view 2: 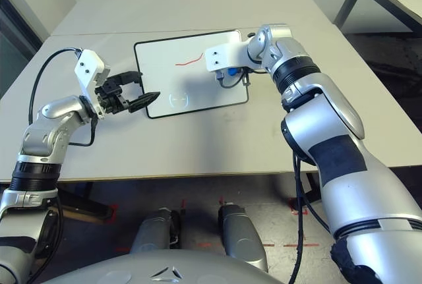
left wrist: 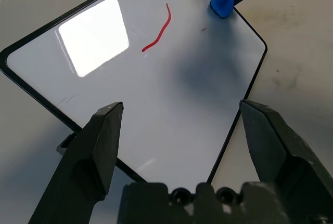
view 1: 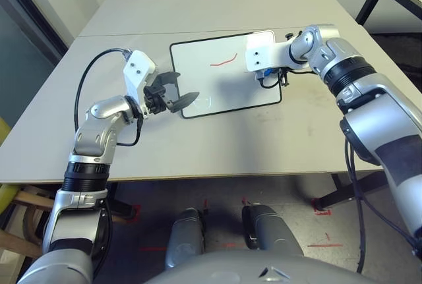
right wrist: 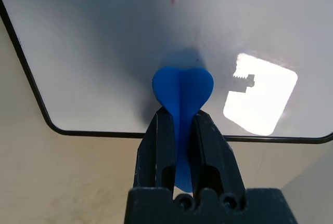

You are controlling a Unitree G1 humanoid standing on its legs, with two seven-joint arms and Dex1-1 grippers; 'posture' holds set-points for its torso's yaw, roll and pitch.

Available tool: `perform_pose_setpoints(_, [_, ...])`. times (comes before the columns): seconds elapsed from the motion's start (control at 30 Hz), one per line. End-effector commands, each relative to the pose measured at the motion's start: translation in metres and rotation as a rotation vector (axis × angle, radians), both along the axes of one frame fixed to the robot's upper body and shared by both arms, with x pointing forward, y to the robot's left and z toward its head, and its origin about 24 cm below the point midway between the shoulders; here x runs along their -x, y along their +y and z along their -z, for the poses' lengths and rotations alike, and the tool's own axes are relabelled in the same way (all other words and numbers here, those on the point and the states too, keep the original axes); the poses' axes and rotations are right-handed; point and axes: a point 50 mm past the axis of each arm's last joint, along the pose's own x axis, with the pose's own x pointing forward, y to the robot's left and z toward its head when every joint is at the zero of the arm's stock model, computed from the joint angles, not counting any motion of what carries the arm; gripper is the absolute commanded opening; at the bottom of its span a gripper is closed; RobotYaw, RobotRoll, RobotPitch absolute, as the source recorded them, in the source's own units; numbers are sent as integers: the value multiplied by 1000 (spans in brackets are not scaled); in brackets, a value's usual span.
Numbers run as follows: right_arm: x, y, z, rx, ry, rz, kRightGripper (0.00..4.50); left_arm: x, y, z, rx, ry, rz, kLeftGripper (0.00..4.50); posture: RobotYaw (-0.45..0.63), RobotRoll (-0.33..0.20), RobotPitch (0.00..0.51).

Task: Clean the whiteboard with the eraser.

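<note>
Right gripper (right wrist: 181,112): clenched on the eraser, one finger to each side of the pinched waist.
Eraser (right wrist: 182,91): bright blue, held at the whiteboard's right edge, wide end out over the white. Probably light, a little soft, hard to break; best gripped at the waist – likely to twist if taken by a rounded end.
Right arm: reaching in from the right, forearm slanting over the table, wrist above the board's right edge.
Left gripper (left wrist: 182,103): released and empty, fingers spread wide over the board's left edge.
Left arm: bent at the wrist, coming up from the table's near edge.
Whiteboard (view 1: 221,89): flat on the table (view 1: 132,159), likely stiff and slick – may slide under rubbing.
Red stroke (view 1: 225,60): towards the far edge, to be wiped.
</note>
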Motion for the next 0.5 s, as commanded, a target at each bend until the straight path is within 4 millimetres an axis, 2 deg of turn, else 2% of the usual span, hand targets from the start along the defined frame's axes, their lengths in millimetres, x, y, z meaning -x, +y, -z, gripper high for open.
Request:
perform_pose_setpoints(0.03, [-1, 11, -27, -57, -53, -37, 176, -1, 7, -1, -17, -2, -25, 4500, -89, 0, 60])
perform_pose_setpoints(0.2, [0, 23, -43, -94, -82, -69, 176, -1, 13, -3, -22, -10, -44, 4500, -85, 0, 57])
perform_pose_setpoints(0.5, [-4, 39, -42, -131, -134, -25, 167, -2, 18, -5, -29, -26, -77, 4500, -64, 0, 54])
